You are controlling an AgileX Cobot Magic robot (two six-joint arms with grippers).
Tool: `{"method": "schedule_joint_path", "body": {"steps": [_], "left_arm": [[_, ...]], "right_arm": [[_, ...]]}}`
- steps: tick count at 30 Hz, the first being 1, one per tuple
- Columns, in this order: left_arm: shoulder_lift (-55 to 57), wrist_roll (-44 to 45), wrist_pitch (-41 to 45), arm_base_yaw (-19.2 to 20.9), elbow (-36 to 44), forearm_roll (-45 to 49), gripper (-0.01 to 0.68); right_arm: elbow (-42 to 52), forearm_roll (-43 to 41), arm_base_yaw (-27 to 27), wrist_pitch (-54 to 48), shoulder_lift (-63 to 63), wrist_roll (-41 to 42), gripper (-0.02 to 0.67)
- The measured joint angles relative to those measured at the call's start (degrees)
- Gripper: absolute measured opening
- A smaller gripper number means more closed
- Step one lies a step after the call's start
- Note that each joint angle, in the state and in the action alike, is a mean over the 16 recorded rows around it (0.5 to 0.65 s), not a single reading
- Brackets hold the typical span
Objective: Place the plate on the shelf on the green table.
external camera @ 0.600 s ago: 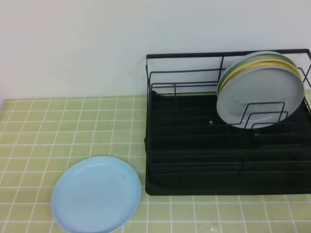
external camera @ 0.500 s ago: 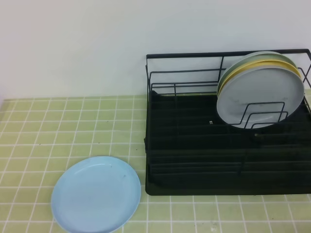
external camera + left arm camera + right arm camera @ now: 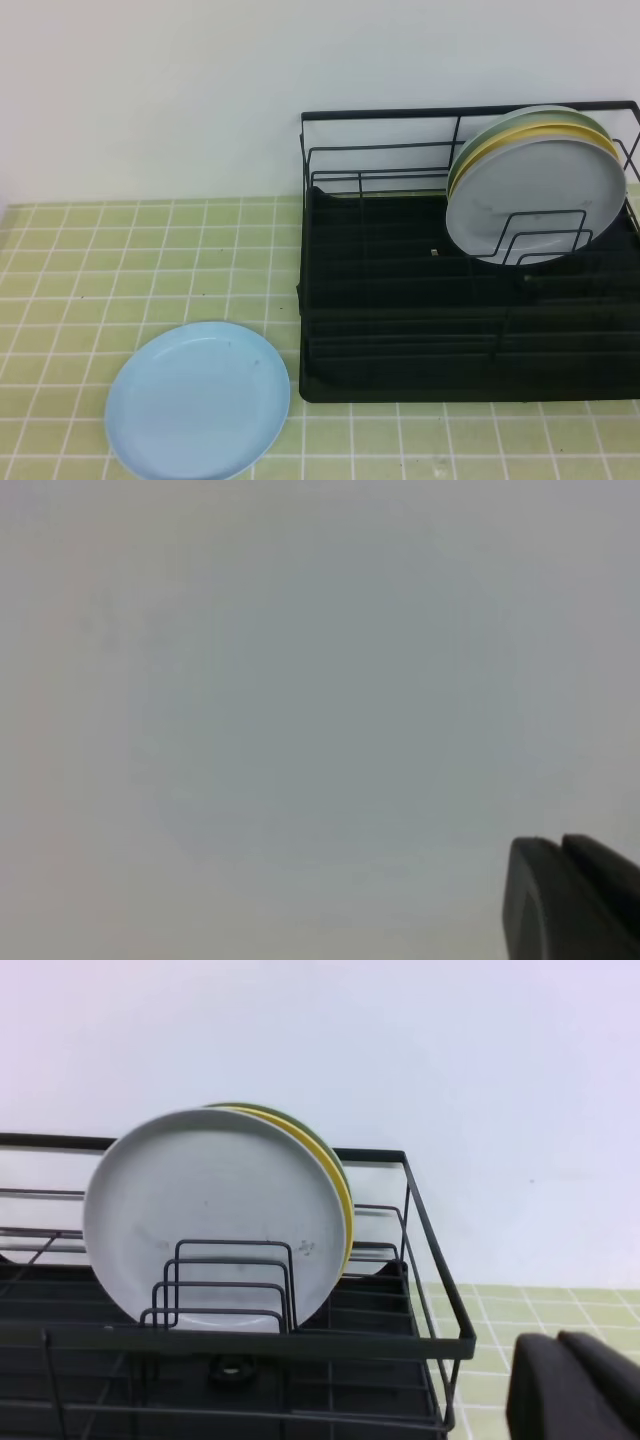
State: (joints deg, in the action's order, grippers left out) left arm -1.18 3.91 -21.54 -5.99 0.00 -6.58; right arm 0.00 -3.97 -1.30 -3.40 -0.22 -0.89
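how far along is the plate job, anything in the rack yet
Done: nothing for this plate. The blue plate lies flat on the green table, left of the rack, which already holds three other plates upright. In hand: nothing; neither gripper shows in the high view. Left: grasp the blue plate, lift it, stand it in the rack.

Even bright lighting, faint shadows; left wrist view blank grey blur; other views slightly soft

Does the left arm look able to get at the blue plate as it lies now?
Probably yes: the plate lies flat and alone on the green table, left of the shelf, nothing over it. The arm itself is not in the high view.
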Motion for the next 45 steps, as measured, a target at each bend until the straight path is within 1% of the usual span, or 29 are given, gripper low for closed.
{"method": "schedule_joint_path", "body": {"steps": [11, 22, 25, 28, 32, 40, 45], "left_arm": [[-0.1, -1.6, -1.4, 0.0, 0.0, 0.0, -0.002], [0.0, -3.7, -5.3, 0.0, 0.0, 0.1, -0.002], [-0.1, -3.9, -4.9, 0.0, -0.4, 0.1, -0.002], [-0.1, -3.9, -1.9, 0.0, -1.9, 0.2, -0.002], [-0.3, -3.9, 4.9, 0.0, -4.7, 0.3, -0.002], [-0.1, -3.9, 18.4, 0.0, -10.2, 0.3, -0.002], [0.0, -4.5, 22.1, 0.0, -11.2, 0.3, -0.002]], "right_arm": [[0.0, 0.4, 0.0, 3.6, 0.0, -0.2, 0.011], [0.0, 1.4, 0.0, 13.1, 0.1, 0.2, 0.011], [0.0, 1.4, 0.0, 15.3, 0.1, 0.7, 0.011], [-0.1, 1.4, 0.0, 15.9, 0.1, 1.4, 0.011], [-1.1, 1.4, 0.0, 13.9, 0.1, 2.2, 0.011], [-4.4, 1.4, 0.0, 6.2, 0.1, 3.7, 0.011], [-7.3, 1.4, 0.0, -0.5, 0.1, 4.2, 0.011]]}}
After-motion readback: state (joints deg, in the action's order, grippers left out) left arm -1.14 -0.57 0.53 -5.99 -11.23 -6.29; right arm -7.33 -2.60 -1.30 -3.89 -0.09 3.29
